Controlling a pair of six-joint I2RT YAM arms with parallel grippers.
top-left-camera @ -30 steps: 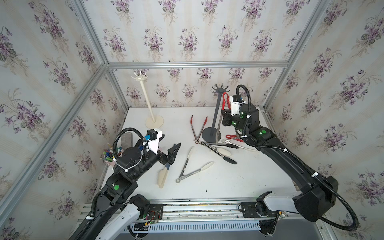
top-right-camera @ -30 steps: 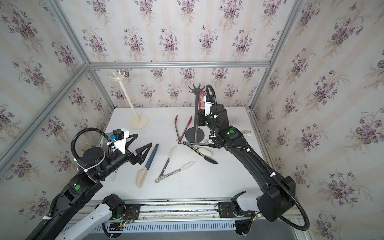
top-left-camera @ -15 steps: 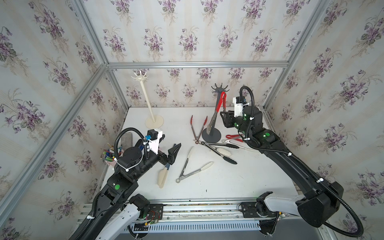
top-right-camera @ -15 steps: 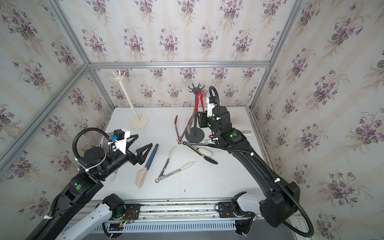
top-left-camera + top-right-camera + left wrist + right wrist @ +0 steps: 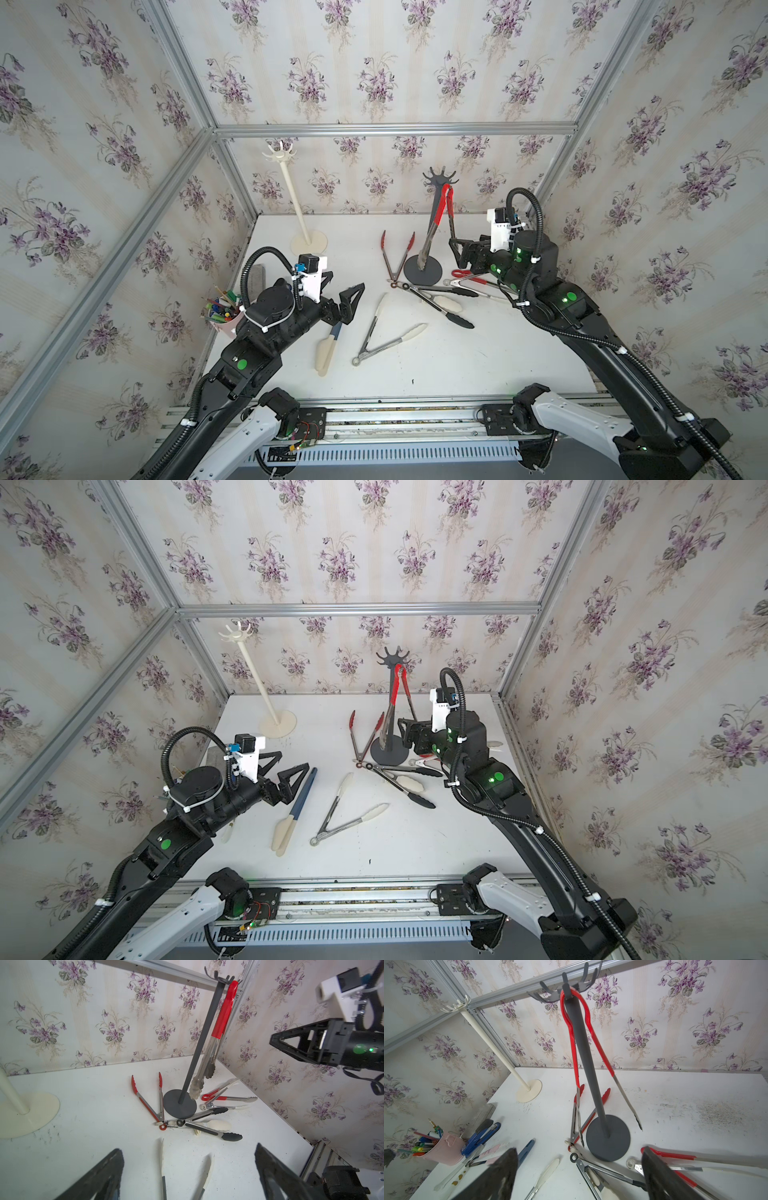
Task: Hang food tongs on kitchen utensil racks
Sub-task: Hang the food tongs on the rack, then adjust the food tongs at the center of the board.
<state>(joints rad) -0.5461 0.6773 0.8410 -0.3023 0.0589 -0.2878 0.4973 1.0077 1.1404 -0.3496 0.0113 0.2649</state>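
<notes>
Red tongs (image 5: 444, 208) hang on the dark grey rack (image 5: 432, 273). I see my right pincer (image 5: 456, 253) and left pincer (image 5: 348, 279) both gaping, empty.

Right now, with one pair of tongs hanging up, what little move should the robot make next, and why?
Probably lower the open left gripper onto the cream-tipped tongs lying just ahead of it. The red-handled tongs hang from a hook of the dark grey rack, the open right gripper is clear of them, and the cream-white rack holds nothing.
</notes>
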